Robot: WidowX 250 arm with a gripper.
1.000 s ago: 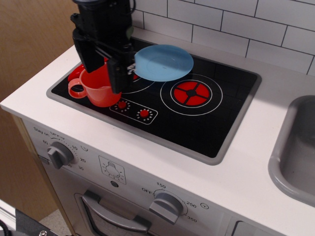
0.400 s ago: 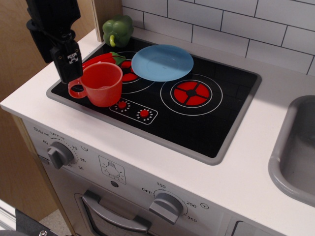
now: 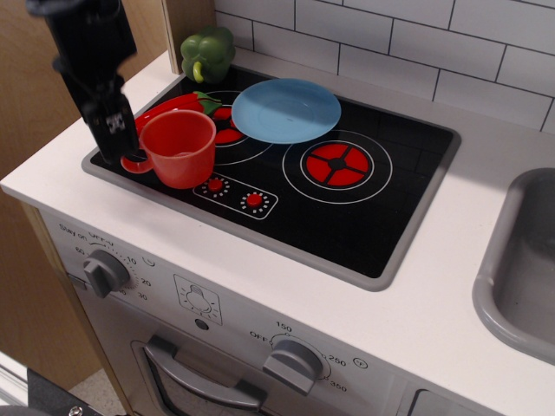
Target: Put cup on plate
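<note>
1. While the cup (image 3: 179, 147) stands upright on the stove's front-left corner, well apart from the plate (image 3: 286, 110), I count nothing done.
2. My hand (image 3: 111, 130) hangs by the cup's handle; I cannot tell whether it is clenched.
3. Left: grasp, lift, set on plate.

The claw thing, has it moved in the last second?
Yes. The claw went from over the stove's left burner leftward to the cup's handle side, near the cooktop's left edge.
</note>
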